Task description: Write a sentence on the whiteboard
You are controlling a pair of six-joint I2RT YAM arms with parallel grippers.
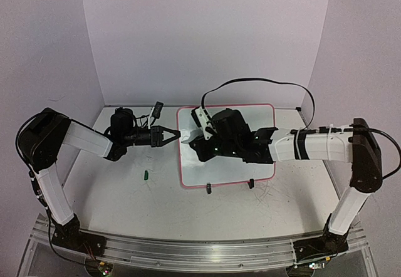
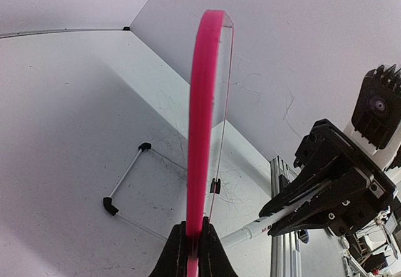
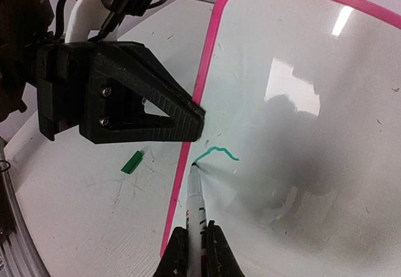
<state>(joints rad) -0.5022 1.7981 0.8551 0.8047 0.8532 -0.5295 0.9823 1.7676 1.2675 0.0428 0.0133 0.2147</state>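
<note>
As I judge it, the main risk is the whiteboard (image 3: 301, 101) shifting under the pen; it is propped on a thin wire stand (image 2: 125, 177), and only the left gripper (image 2: 191, 247) steadies it, biting a narrow stretch of the pink frame; a firm push from the marker (image 3: 195, 195) could work the frame out from between those jaws, or swing the board about that single hold, and the line would wander; too light a press would lift the tip and leave gaps; the pen might also twist in the right gripper (image 3: 195, 247), which holds it well back from the tip; the writing starts just beside the left jaws, so the two grippers are near each other and a careless sweep could knock them together

The left jaws are closed tight on the board's left edge, with the pink rim pinched between the fingertips; the right jaws are closed on the white barrel of the marker, which runs straight out ahead of them; its tip touches the white face just inside the frame, close to the left fingertips; the sentence (image 3: 216, 153) is barely begun, one short wavy green stroke leading off from the tip and away from the left jaws; the board ahead of the right jaws is otherwise blank; a small green cap (image 3: 132, 162) lies on the table (image 1: 125, 208) outside the frame, apart from both grippers
</note>
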